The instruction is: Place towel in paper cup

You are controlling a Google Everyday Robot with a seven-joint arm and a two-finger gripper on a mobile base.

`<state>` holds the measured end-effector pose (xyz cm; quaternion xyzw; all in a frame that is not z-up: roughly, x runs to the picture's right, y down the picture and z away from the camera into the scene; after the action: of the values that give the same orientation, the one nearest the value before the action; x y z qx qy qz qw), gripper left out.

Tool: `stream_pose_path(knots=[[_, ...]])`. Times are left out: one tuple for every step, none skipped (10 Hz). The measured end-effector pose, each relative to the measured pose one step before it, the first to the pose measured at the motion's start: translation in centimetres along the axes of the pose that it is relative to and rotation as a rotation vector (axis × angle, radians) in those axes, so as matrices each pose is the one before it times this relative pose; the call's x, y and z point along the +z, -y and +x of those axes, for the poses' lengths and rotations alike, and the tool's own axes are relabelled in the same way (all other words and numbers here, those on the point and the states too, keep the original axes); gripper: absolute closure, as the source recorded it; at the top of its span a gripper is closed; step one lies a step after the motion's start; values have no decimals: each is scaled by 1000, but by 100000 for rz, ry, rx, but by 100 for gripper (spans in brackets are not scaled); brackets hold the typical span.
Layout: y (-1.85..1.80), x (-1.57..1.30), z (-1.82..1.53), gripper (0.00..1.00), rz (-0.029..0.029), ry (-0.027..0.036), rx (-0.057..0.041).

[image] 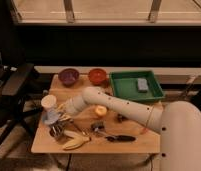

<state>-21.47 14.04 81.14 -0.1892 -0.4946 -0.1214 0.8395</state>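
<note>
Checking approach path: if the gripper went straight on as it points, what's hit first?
Probably the towel, lying ahead of the gripper, which points toward the picture's left; the paper cup stands just behind it. Depth unclear.

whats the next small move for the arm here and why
Likely raise the hand a little toward the mouth of the paper cup: the hand sits low by the bluish towel, right beside the cup, whose rim stands above it.
</note>
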Motion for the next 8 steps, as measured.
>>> stream_pose_path(knots=[[107,-28,-181,84,520,-313,-293],[153,-113,-205,92,573,-740,-605],[497,-770,-389,99,881,-2391,-1178],[624,-1068,-437,100,817,-2689,-1490],[712,-1216,-369,100,908,-2523,-1651],[736,-1192,-281,100,1028,-2114,-1521],[1118,-1651,-355,100,1481,-2591,-2080],[1399,-1790,-286,100,1885,-2303,-2154]])
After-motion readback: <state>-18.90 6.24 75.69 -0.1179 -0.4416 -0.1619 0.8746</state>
